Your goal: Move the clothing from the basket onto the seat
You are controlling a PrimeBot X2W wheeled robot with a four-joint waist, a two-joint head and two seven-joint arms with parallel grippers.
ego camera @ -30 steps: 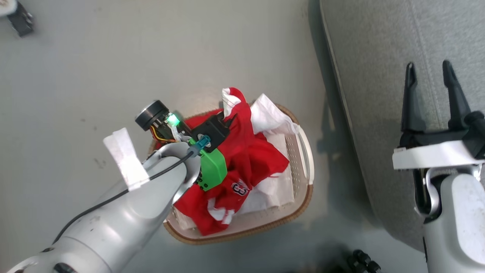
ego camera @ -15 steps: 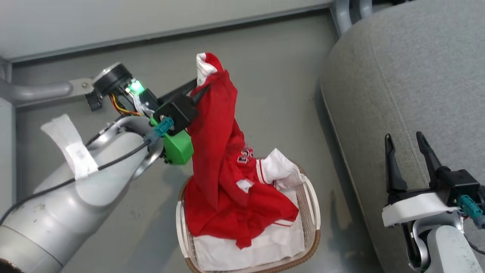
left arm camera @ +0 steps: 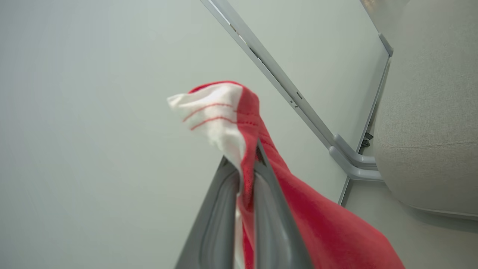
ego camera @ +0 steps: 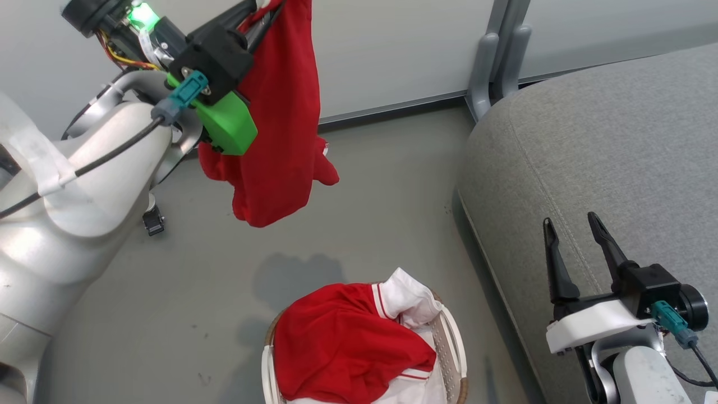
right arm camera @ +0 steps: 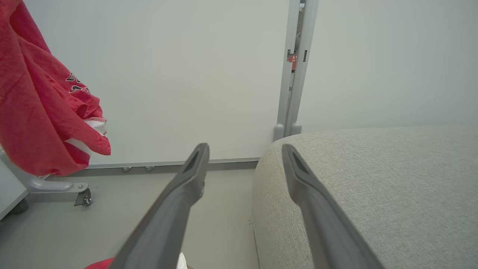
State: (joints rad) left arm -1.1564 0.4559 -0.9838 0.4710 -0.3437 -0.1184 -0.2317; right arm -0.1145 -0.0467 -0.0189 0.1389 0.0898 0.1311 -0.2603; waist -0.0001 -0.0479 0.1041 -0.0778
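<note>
**Left fingers** (left arm camera: 218, 224): pressed together on a fold of the garment (ego camera: 280, 112), just below its white striped cuff. The pinch is taken at one edge, so the rest of the cloth hangs straight down in a single drape. The arm is held high, judged so that the hem clears the basket.

**Garment**: red, suspended free above the floor (ego camera: 364, 241). It touches neither basket nor seat and is not yet delivered.

**Basket** (ego camera: 453, 342): set on the floor just beside the seat's front edge, judged for a short carry. More clothing (ego camera: 342, 348), red and white, is heaped inside, with a white sleeve bunched near the rim.

**Seat** (ego camera: 617, 140): grey cushion to the right of the basket. No clothing is seen on the part in view.

**Right fingers** (ego camera: 555, 264): spread wide with nothing between them, poised over the seat's near edge. They are judged to be ready to take hold of the garment.

**Progress**: one garment is lifted out. A swing rightward over the seat is called for, and the rest is still to be taken.
</note>
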